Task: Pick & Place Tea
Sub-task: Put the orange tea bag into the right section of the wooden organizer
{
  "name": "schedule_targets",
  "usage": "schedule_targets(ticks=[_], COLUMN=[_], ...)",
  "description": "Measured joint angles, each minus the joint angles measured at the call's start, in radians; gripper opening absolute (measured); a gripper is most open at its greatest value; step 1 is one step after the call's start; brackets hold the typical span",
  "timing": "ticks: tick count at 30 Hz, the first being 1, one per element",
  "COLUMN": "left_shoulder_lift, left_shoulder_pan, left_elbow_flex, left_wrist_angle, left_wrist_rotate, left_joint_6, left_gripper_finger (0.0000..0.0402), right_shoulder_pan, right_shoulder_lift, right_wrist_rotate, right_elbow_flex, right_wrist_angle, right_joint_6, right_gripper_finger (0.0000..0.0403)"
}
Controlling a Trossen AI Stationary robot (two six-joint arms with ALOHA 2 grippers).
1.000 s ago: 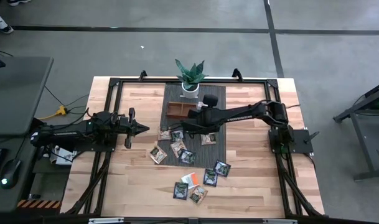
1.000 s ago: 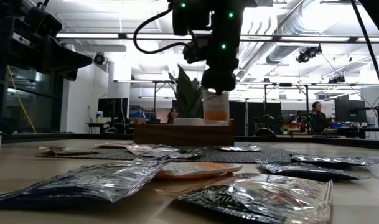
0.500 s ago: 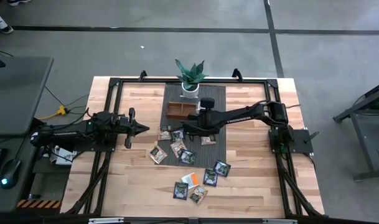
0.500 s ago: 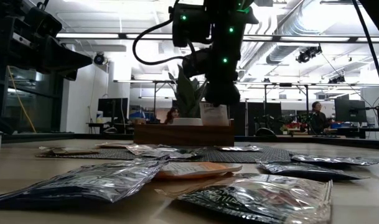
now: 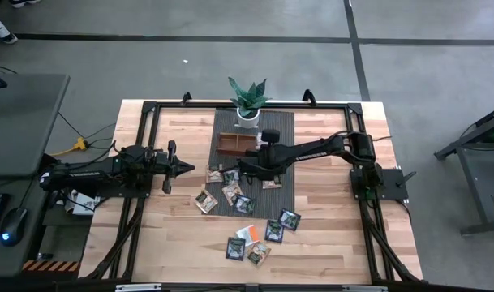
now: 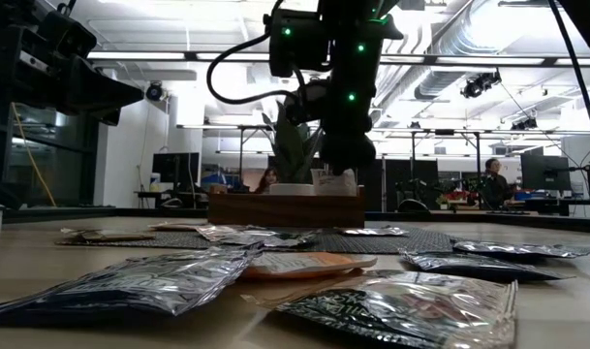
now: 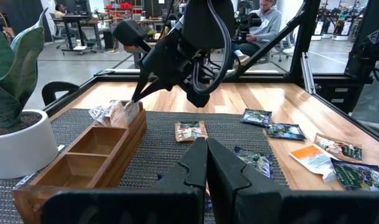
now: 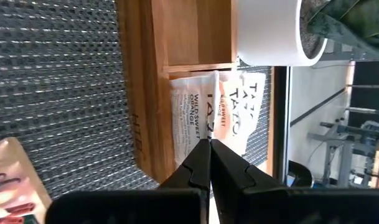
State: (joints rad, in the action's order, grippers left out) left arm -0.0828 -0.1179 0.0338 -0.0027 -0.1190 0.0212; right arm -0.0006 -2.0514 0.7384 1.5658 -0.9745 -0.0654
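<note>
My right gripper [image 5: 253,151] [image 8: 205,144] stands over the brown wooden tray [image 5: 230,144] [image 8: 139,93], at its end compartment on the table's right side, shut on an orange-and-white tea sachet [image 8: 192,118] [image 6: 335,180]. A second orange-and-white sachet [image 8: 242,99] lies beside it in that compartment. The tray's other two compartments [image 7: 83,152] look bare. Several more sachets lie flat on the dark mat [image 5: 230,191] and on the wood nearer me [image 5: 259,237]. My left gripper [image 5: 184,169] [image 7: 206,146] waits shut above the table's left side, touching nothing. My right gripper pinches the orange-and-white sachet between its two fingers at the sachet's upper edge [image 8: 203,134], coming from above and slanting down from the table's right [image 7: 136,101]. The sachet stands on edge inside the tray's end compartment, its top [image 6: 335,178] showing above the tray wall.
A green plant in a white pot [image 5: 247,101] [image 8: 270,31] stands just behind the tray at the table's far side. A black frame [image 5: 149,109] rims the table. A tan sachet [image 7: 190,131] lies on the mat close to the tray. People sit in the room beyond [image 7: 264,18].
My right gripper has gone down toward the tray, still shut on the sachet. The sachet hung clear above the tray a second ago; now its lower part has sunk into the end compartment and only its top shows above the wall.
</note>
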Motion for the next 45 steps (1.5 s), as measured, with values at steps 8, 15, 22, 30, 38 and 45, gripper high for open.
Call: schedule_targets(ticks=[8,15,22,30,38,45], left_shoulder_lift=[0.0,0.0,0.0,0.0,0.0,0.0], left_shoulder_pan=[0.0,0.0,0.0,0.0,0.0,0.0], left_elbow_flex=[0.0,0.0,0.0,0.0,0.0,0.0], left_wrist_angle=[0.0,0.0,0.0,0.0,0.0,0.0], left_wrist_rotate=[0.0,0.0,0.0,0.0,0.0,0.0], left_joint_6=[0.0,0.0,0.0,0.0,0.0,0.0], left_gripper_finger=[0.0001,0.0001,0.0001,0.0001,0.0001,0.0001], right_shoulder_pan=[-0.002,-0.003,-0.003,0.055,0.133,0.189], right_shoulder_lift=[0.0,0.0,0.016,0.038,0.043,0.043], right_wrist_rotate=[-0.009,0.058,0.132,0.017,-0.194,-0.385], right_elbow_flex=[0.0,0.0,0.002,0.002,0.002,0.002], right_wrist_angle=[0.0,0.0,0.0,-0.004,0.005,0.08], right_joint_6=[-0.023,-0.024,-0.024,-0.119,-0.224,-0.172], right_gripper_finger=[0.0036,0.0117,0.0172,0.0192,0.0193,0.0193])
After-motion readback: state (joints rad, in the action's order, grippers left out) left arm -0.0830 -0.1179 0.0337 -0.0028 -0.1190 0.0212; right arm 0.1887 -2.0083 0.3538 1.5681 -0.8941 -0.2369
